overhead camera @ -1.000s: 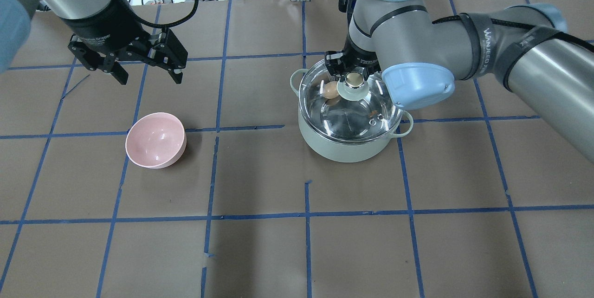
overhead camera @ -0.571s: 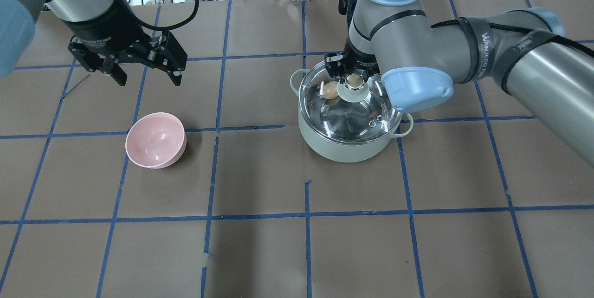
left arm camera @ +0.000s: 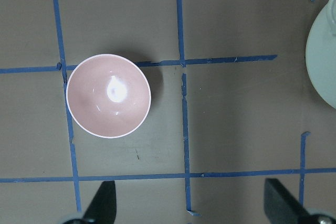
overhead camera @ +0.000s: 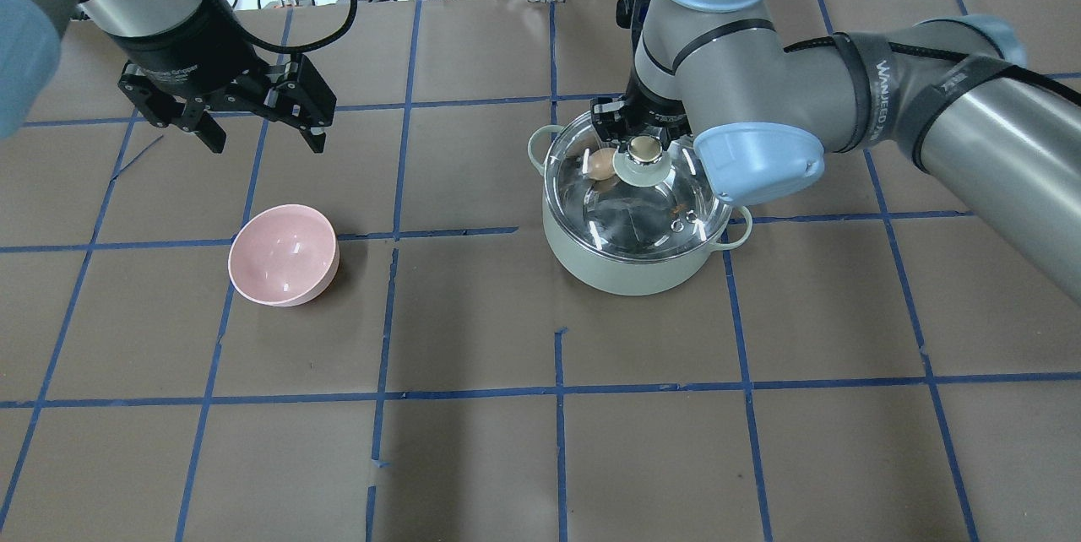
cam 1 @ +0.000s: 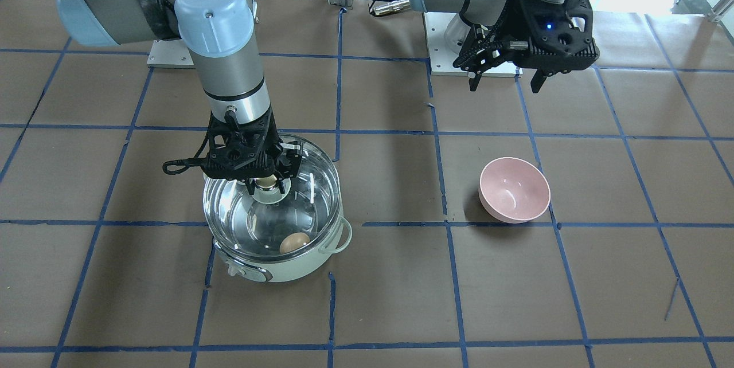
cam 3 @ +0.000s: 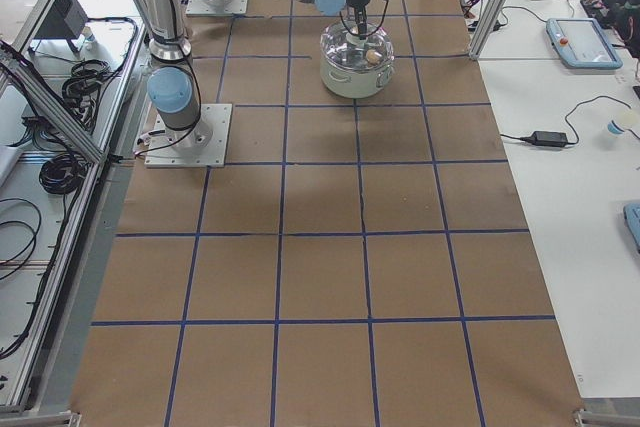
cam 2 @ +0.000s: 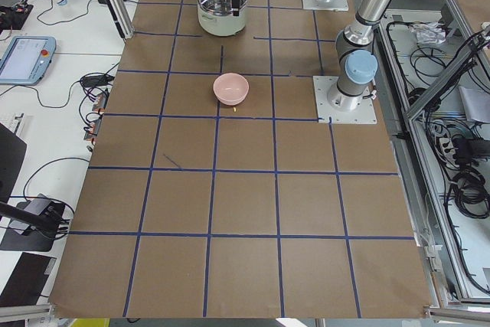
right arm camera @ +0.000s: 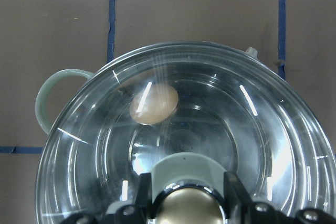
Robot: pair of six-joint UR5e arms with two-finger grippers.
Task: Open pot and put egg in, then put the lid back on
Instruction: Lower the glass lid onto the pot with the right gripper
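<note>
Lid (overhead camera: 625, 217), probably fragile, slick glass, sits on pot (overhead camera: 625, 272); right gripper (right arm camera: 187, 195) pinches its knob (overhead camera: 644, 147), the likeliest hold; left gripper (overhead camera: 263, 137) spread wide, empty.

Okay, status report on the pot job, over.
Left gripper open, empty, off by the pink bowl. Right gripper straddling knob of lid, grip unclear. Egg inside pot, lid seated. Nothing in the way.
</note>
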